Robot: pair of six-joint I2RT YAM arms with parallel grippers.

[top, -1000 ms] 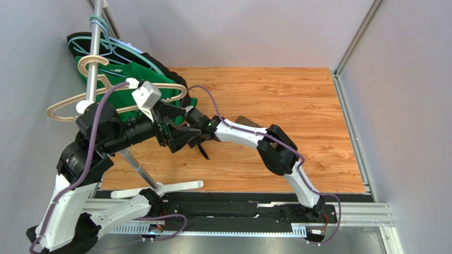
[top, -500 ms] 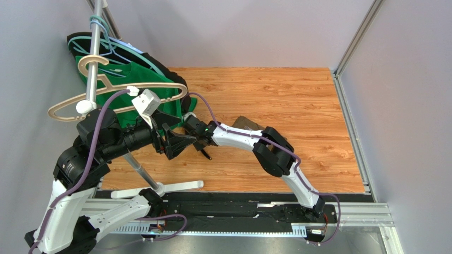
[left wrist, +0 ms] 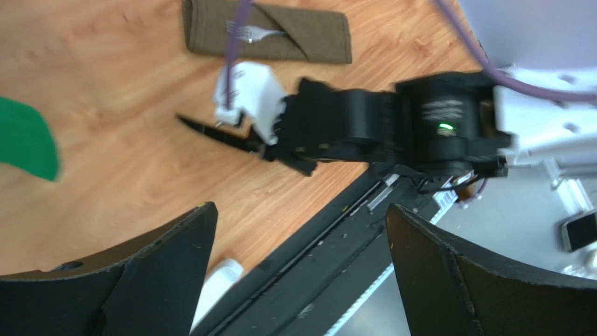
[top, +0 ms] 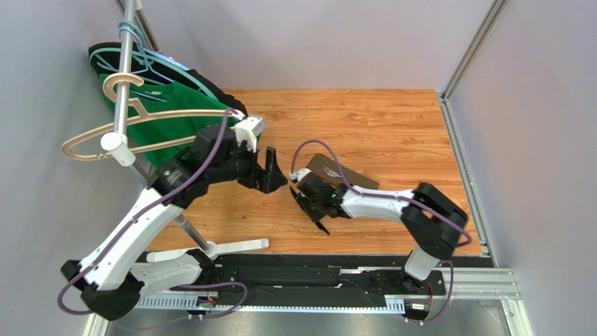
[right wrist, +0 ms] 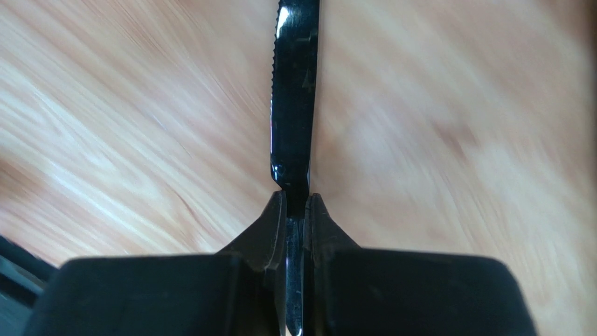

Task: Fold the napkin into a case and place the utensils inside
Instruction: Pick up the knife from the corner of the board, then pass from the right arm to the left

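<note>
Knife (right wrist: 293,105) pinched near its middle in my right gripper (right wrist: 294,199), fingers clamped tight on it; long axis in line with the fingers, serrated blade pointing straight away, over the near half of the wood surface. Folded napkin (left wrist: 308,38) with fork (left wrist: 256,31) lies near. My left gripper (left wrist: 300,208) gapes wide, holding nothing
</note>
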